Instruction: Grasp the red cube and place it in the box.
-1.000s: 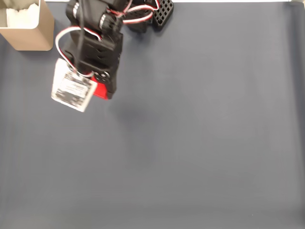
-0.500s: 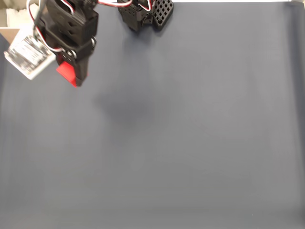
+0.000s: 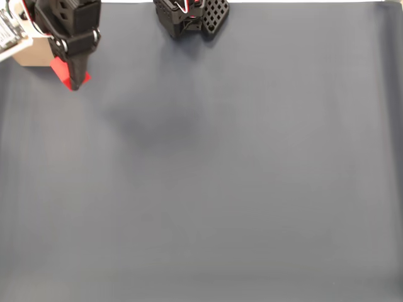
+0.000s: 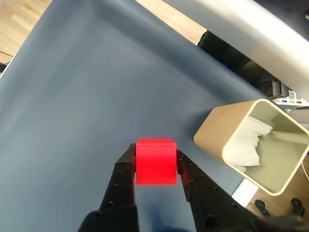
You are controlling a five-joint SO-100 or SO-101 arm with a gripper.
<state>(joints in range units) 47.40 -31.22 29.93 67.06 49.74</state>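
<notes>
The red cube point(image 4: 155, 161) sits clamped between my two black fingers, and my gripper point(image 4: 155, 164) is shut on it, held up above the blue-grey mat. In the fixed view the cube point(image 3: 62, 71) peeks out beside the gripper point(image 3: 73, 78) at the top left. The box point(image 4: 253, 140), tan with rounded corners and white paper inside, stands to the right of the cube in the wrist view. In the fixed view a tan strip of the box point(image 3: 33, 53) shows behind the arm at the top left corner.
The arm's black base point(image 3: 189, 16) stands at the top edge of the mat point(image 3: 239, 170) in the fixed view. The wrist view shows wooden floor point(image 4: 19, 21) past the mat's left edge and a pale rail point(image 4: 251, 24) beyond the box.
The arm has swung up and to the left in the fixed view, carrying the red cube from the mat's upper left area to right beside the box.
</notes>
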